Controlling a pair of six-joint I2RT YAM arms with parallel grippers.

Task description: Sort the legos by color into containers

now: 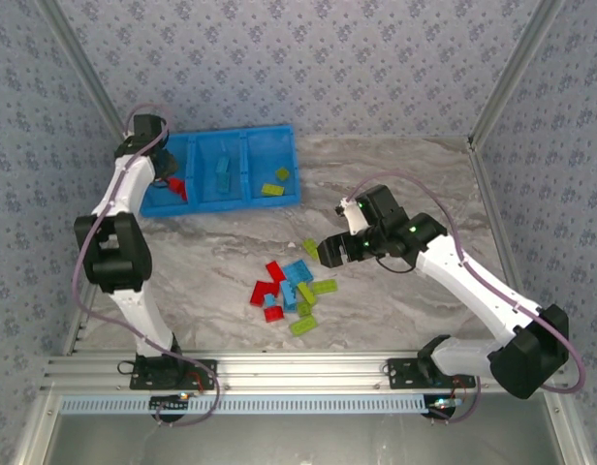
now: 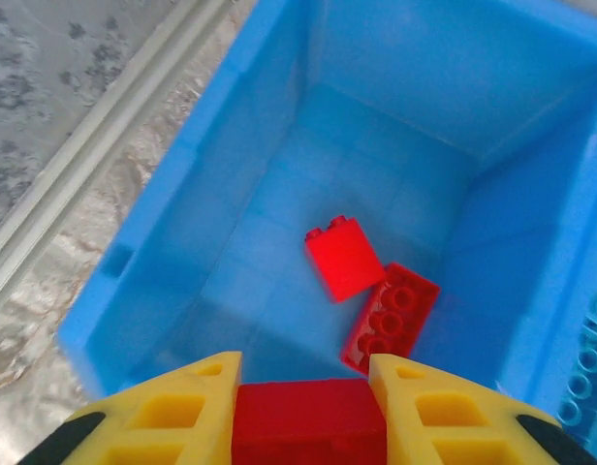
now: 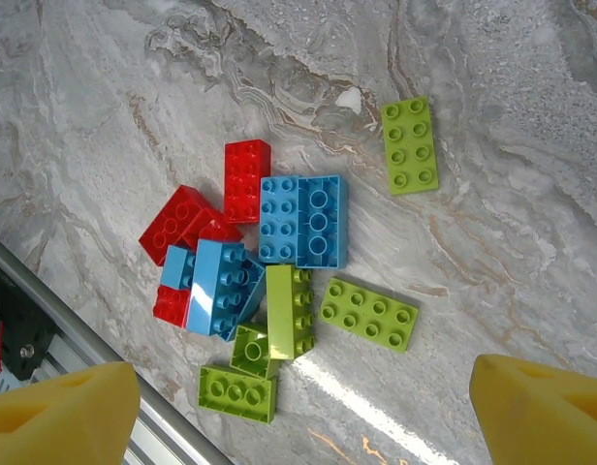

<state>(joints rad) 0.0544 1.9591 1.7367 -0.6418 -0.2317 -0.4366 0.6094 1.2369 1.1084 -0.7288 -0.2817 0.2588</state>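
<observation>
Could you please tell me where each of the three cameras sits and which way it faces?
Top external: fixed above and behind the bases, looking down on the table, blue bin and loose legos; both arms show, with left claw and right claw.
Left wrist: on the left arm, looking down into a bin compartment holding two red bricks; left claw pinches a held red brick.
Right wrist: on the right arm, looking straight down; right claw has yellow fingers wide apart.
Shared: top external and right wrist show the loose legos.

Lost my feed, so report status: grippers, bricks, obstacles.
Left gripper, jaws shut on red plastic brick over blue plastic bin's left compartment. Right gripper, jaws open above mixed brick pile. Nothing blocking.
</observation>
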